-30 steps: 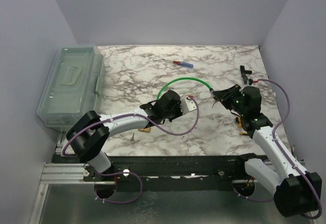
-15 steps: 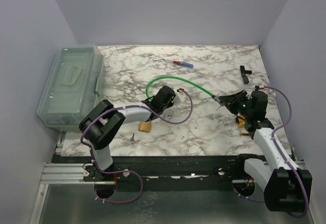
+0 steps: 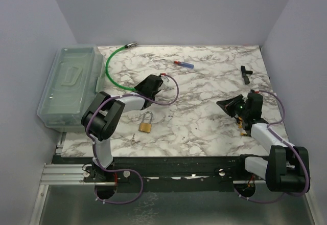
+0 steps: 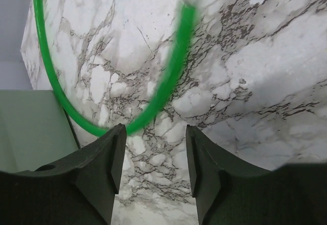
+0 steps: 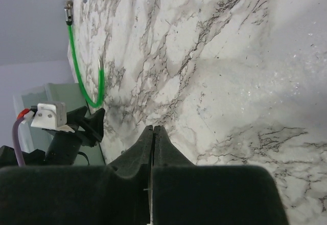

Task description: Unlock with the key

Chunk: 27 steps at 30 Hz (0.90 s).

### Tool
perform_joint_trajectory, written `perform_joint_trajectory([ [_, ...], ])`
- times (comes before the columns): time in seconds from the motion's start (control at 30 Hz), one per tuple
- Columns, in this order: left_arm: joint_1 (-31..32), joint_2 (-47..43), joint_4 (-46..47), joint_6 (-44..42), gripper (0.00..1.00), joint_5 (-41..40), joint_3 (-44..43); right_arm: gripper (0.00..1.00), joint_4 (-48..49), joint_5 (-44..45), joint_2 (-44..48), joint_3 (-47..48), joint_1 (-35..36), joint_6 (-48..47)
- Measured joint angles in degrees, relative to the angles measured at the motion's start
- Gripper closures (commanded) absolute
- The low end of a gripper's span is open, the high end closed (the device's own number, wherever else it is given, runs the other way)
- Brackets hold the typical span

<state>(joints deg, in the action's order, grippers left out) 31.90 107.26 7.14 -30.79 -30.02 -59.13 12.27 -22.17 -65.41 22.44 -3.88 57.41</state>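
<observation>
Though the small brass padlock with steel shackle (image 3: pixel 145 124) lies loose on the white marble-patterned table (image 3: pixel 204 128) beside the left arm, left gripper (image 4: pixel 153 133) gapes empty over the green cable (image 4: pixel 172 71), right gripper (image 5: pixel 153 129) is clenched, key not discernible; risk: unheld lock skids when key pushes.

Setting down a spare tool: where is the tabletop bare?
Bare marble lies between the brass padlock and the right fingers, and between the red-and-blue pen and small black tool. Crowded left: green cable, clear plastic bin, left fingers.
</observation>
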Motion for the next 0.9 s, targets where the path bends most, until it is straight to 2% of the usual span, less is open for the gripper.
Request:
perform_joint_trajectory([
  [0.23, 0.8, 0.0, -1.7, 2.5, 0.61, 2.4, -0.5, 1.00, 3.3, -1.2, -1.8, 0.8, 0.0, 0.7],
  [0.33, 1.2, 0.0, -3.1, 4.3, 0.61, 5.2, -1.1, 1.00, 3.6, -1.3, -1.3, 0.8, 0.0, 0.8],
  [0.43, 2.4, -0.6, -3.8, 5.4, 0.53, 7.4, -1.1, 1.00, 3.5, -1.2, 0.1, 0.8, 0.0, 0.6],
  [0.57, 4.8, -3.1, -5.1, 7.8, 0.32, 9.2, -1.2, 1.00, 2.9, -1.2, 3.0, 0.7, 0.0, -0.5],
  [0.67, 5.4, -5.9, -5.9, 10.6, 0.25, 9.6, -1.5, 1.00, 0.9, -1.1, 6.0, 0.7, 0.0, -2.3],
  [0.73, 4.8, -7.6, -6.3, 13.4, 0.24, 9.5, -2.5, 0.95, -1.2, -1.0, 7.9, 0.9, 0.0, -3.8],
  [0.8, 3.8, -8.5, -6.5, 15.8, 0.24, 9.4, -3.8, 0.85, -3.7, -0.9, 9.6, 1.3, 0.0, -5.1],
  [0.87, 2.2, -8.7, -7.6, 19.1, 0.24, 9.3, -6.0, 0.68, -6.1, -0.9, 11.0, 2.1, 0.0, -6.3],
  [0.9, 1.5, -8.7, -8.1, 20.8, 0.24, 9.3, -6.9, 0.52, -7.3, -0.9, 11.7, 2.6, 0.0, -6.8],
])
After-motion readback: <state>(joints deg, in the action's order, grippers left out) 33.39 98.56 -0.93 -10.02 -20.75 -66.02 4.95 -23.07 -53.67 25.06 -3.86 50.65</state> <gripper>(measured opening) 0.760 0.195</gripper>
